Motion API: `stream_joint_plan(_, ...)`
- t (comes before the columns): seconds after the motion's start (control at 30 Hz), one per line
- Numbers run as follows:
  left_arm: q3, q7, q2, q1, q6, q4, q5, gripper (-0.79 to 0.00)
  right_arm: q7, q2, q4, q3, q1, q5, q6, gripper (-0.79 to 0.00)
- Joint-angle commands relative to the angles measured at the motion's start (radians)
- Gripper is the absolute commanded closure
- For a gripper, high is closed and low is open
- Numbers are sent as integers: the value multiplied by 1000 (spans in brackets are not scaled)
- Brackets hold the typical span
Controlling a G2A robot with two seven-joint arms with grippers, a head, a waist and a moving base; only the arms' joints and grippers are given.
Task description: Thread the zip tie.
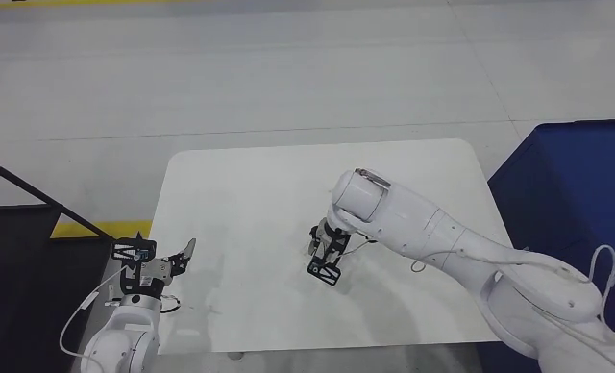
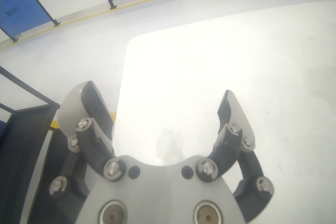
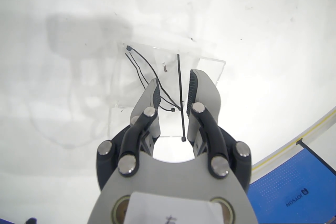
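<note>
A straight black zip tie lies on a clear flat tray on the white table. Two more curved black zip ties lie beside it on the tray. My right gripper hangs low over the tray, open, with the straight tie running between its fingers and touching neither. In the top view that gripper is near the table's middle. My left gripper is open and holds nothing; it hovers at the middle of the table's left edge.
A blue panel stands just off the table's right edge. A dark frame stands off the left edge beside the left arm. The back half of the table is bare white surface.
</note>
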Motion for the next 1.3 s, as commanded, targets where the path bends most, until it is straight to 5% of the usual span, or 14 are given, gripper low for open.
stream_joint_plan(0.0,0,0,0,0,0,0,0,-785,0,-14,17,0,-1,-7,0,-228)
stream_joint_plan(0.8,0,0,0,0,0,0,0,-785,0,-130,176,0,2,-53,0,-169)
stream_joint_plan(0.87,0,0,0,0,0,0,0,-785,0,-134,180,0,3,-54,0,-145)
stream_joint_plan(0.93,0,0,0,0,0,0,0,-785,0,-137,183,0,4,-60,0,0)
stream_joint_plan(1.27,0,0,0,0,0,0,0,-785,0,-136,174,0,8,-64,0,0)
